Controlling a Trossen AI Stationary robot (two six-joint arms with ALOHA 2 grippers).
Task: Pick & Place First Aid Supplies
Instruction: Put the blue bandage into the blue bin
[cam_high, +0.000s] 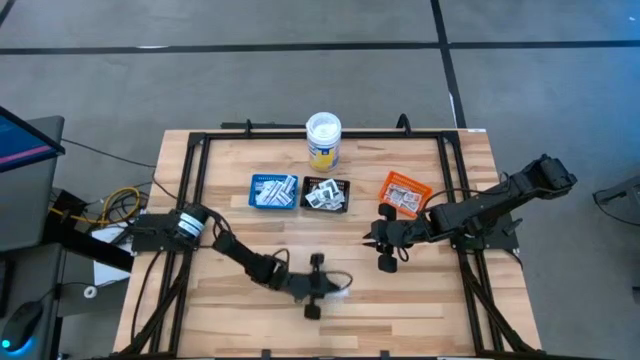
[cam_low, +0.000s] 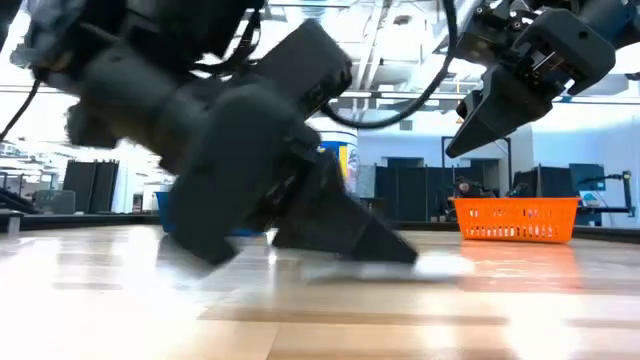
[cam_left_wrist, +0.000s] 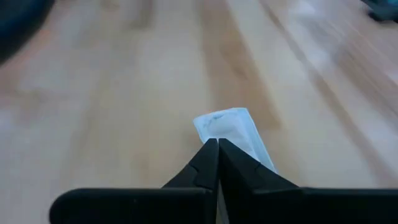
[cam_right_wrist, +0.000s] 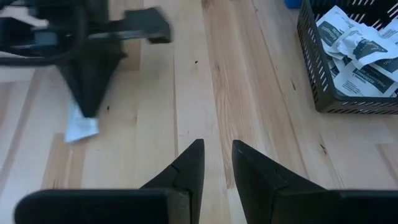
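Pale wood runs under everything, and nearest the front edge of the table (cam_high: 240, 320) the left gripper (cam_high: 335, 287) is down near the surface with its fingers pinched together on the end of a narrow white-and-blue packet (cam_left_wrist: 233, 134). That packet is held just off the boards; its long axis runs straight out from the fingertips, so the free end points away from the wrist and only the near end is caught. Judging from this, any lift turns on that thin end-on pinch holding. Farther back, and off to the right, the right gripper (cam_high: 372, 238) hangs above the wood with its fingers slightly parted and nothing between them; it is clearly the farther arm from the packet. Beyond both, towards the far side, sit the blue tray (cam_high: 273, 192), the black tray (cam_high: 326, 195) heaped with squarish packets, the orange tray (cam_high: 403, 194), and behind them the white-lidded tub (cam_high: 323, 141).
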